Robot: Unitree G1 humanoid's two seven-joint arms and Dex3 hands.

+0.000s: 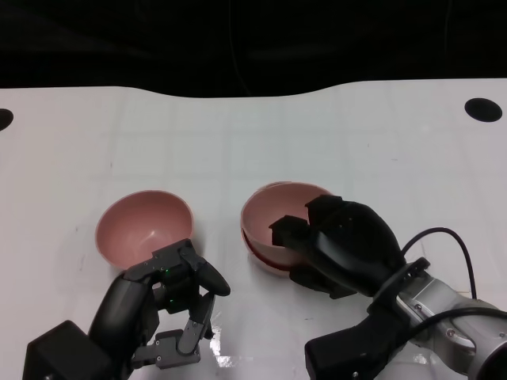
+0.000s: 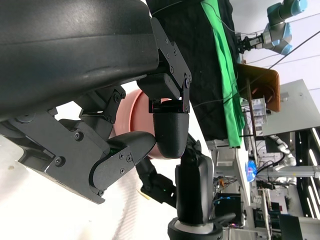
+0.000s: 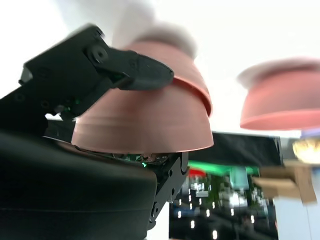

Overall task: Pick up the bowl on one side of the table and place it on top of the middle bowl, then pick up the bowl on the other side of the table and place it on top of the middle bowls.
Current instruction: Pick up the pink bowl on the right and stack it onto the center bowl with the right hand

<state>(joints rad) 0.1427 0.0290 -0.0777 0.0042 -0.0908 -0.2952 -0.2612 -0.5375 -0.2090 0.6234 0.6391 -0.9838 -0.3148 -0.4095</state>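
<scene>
Black fingers of the right hand (image 1: 337, 245) grip the rim of a pink bowl (image 1: 273, 207) nested on a second bowl (image 1: 265, 260) at the middle of the white table (image 1: 317, 134). To its left, the left hand (image 1: 170, 305) hovers just beside another pink bowl (image 1: 142, 226), fingers nearly closed and holding nothing.

The near rim of the stacked bowls (image 1: 273, 218) is hidden by the right hand (image 1: 341, 245), whose forearm is cut off.
</scene>
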